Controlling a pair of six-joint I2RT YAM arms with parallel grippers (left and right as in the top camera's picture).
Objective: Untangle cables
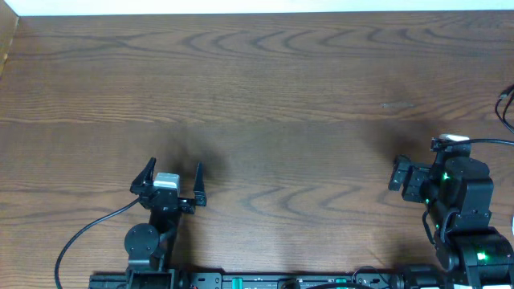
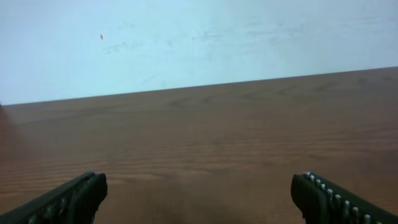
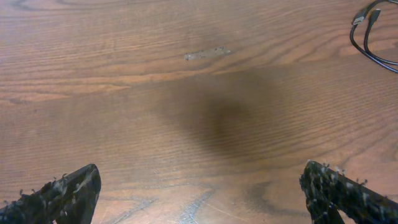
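A thin black cable (image 3: 367,38) with small end plugs lies looped on the wooden table at the top right of the right wrist view. In the overhead view it shows only at the far right edge (image 1: 506,104). No white cable is in view. My right gripper (image 3: 200,186) is open over bare wood, well short and left of the black cable; overhead it sits at the right front (image 1: 419,157). My left gripper (image 2: 200,190) is open too, jaws wide apart with nothing between them, low over the table at the left front (image 1: 174,166).
The wooden table (image 1: 265,88) stretches away from both arms. A pale scuff mark (image 3: 205,54) lies ahead of the right gripper. A thick black robot wire (image 1: 80,237) curves off the left arm's gripper end. A pale wall (image 2: 186,37) rises beyond the table's far edge.
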